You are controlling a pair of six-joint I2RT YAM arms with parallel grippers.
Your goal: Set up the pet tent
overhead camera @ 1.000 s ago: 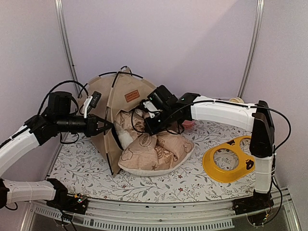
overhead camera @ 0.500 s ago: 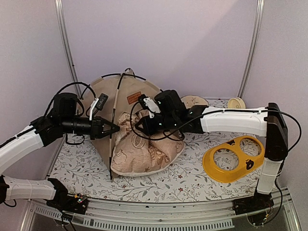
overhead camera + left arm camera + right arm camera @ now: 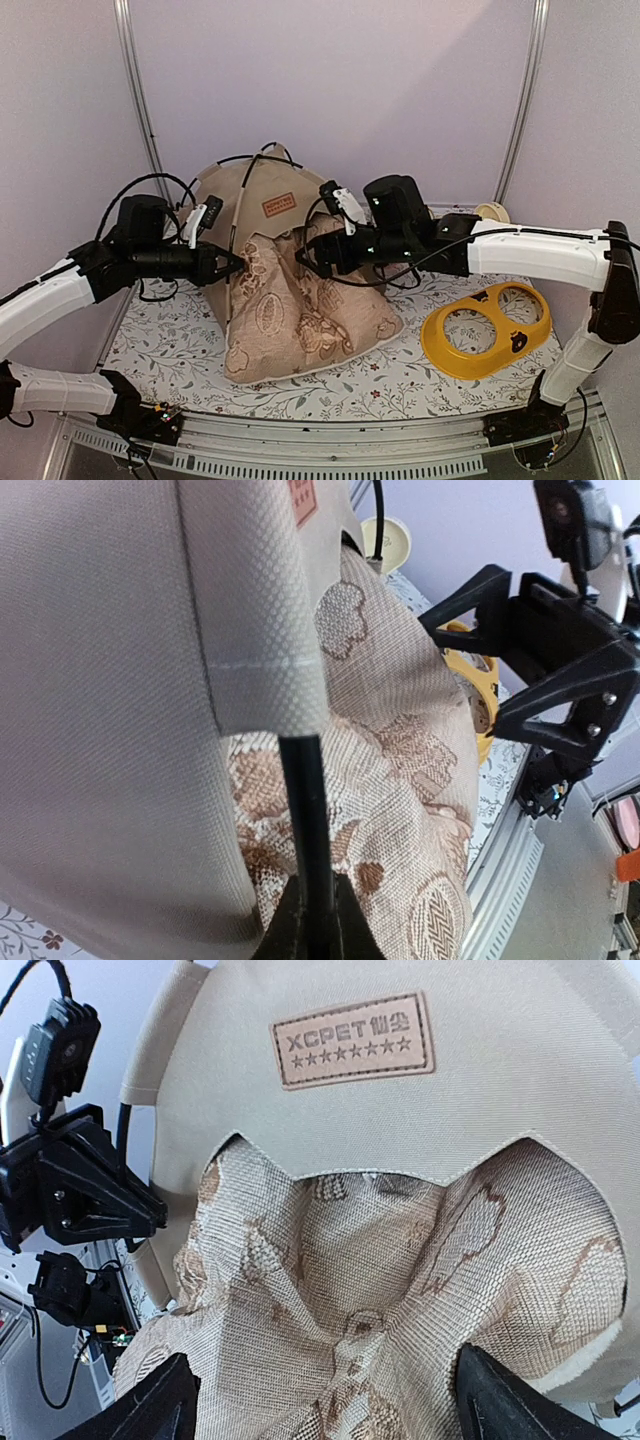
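Note:
The pet tent (image 3: 255, 205) stands at the back left, tan fabric with a brown label (image 3: 277, 204) and black poles. My left gripper (image 3: 237, 263) is shut on a thin black pole (image 3: 305, 820) at the tent's left front edge, just below the fabric sleeve (image 3: 250, 610). A beige patterned pillow (image 3: 300, 320) bulges out of the tent's opening onto the table. My right gripper (image 3: 318, 262) stands open, its fingers wide on either side of the pillow (image 3: 370, 1290). In the right wrist view the label (image 3: 353, 1040) sits above the opening.
A yellow two-hole ring (image 3: 487, 328) lies on the floral table cover (image 3: 400, 385) at the right. A small cream cup (image 3: 490, 212) stands at the back right corner. Purple walls and metal frame posts (image 3: 137, 90) close in the back and sides.
My right gripper has opened, let go of the pillow and risen. The tent has come more upright and the pillow stands taller in its opening. The left grip is unchanged.

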